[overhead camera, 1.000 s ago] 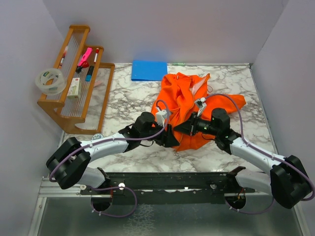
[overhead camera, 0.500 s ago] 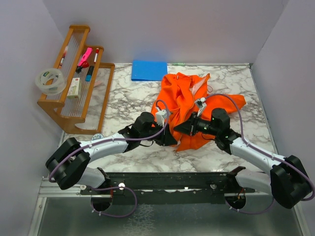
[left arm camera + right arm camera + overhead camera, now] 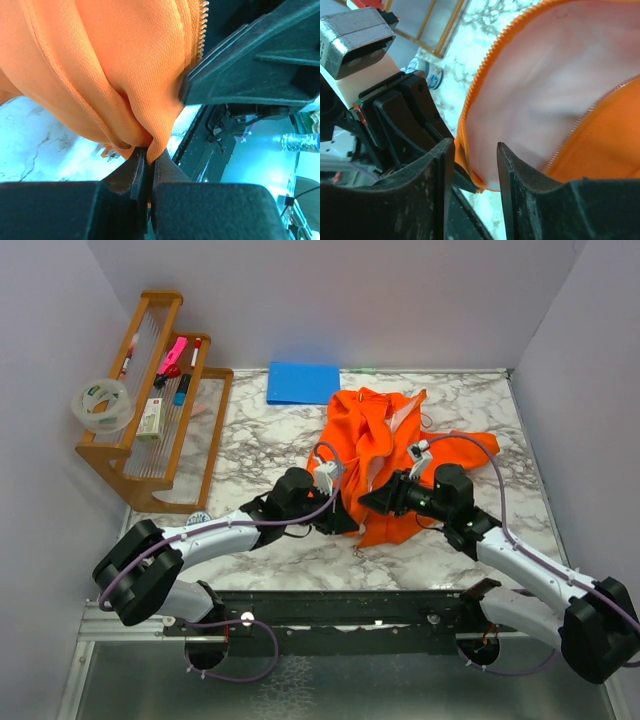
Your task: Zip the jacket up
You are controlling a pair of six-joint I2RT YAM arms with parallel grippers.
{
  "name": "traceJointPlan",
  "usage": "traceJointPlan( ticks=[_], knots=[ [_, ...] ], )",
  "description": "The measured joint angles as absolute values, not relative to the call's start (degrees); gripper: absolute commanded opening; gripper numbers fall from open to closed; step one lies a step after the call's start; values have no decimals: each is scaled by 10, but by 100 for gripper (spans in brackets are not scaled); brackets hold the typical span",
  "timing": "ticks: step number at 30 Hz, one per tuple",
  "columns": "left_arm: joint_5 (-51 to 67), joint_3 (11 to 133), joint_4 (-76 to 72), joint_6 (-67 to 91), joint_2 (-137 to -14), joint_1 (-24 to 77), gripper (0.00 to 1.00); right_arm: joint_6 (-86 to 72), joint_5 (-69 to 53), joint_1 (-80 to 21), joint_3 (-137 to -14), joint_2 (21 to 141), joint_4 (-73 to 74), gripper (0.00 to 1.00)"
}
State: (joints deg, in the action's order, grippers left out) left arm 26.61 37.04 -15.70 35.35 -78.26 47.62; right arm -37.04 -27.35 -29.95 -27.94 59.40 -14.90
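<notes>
The orange jacket [image 3: 372, 440] lies crumpled on the marble table, right of the middle. My left gripper [image 3: 345, 521] sits at its lower left edge. In the left wrist view that gripper [image 3: 149, 160] is shut on a fold of orange fabric [image 3: 100, 75], with the zipper teeth [image 3: 201, 30] running up beside it. My right gripper [image 3: 368, 502] faces it from the right, very close. Its jaws [image 3: 475, 147] stand open, and the jacket's lower corner, with pale pink lining [image 3: 545, 90] and orange zipper edge, lies just beyond the tips, not pinched.
A wooden rack [image 3: 150, 410] holding pens and a tape roll [image 3: 102, 405] stands at the left. A flat blue rectangle [image 3: 303, 382] lies at the back, near the jacket's top. Purple walls close in the table on three sides.
My left gripper has shut on the jacket's lower edge. My right gripper has opened, let go of the fabric and drawn back slightly to the right.
</notes>
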Motion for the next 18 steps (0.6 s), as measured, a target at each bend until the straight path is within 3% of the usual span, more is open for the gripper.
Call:
traceJointPlan(
  ticks=[3, 9, 18],
  knots=[
    [246, 370, -149, 356, -783, 467, 0, -380, -232, -300, -279, 560, -99, 60],
    [205, 368, -132, 357, -789, 418, 0, -396, -163, -300, -272, 484, 15, 61],
    [156, 384, -89, 322, -837, 410, 0, -427, -116, -348, -193, 476, 76, 53]
  ],
)
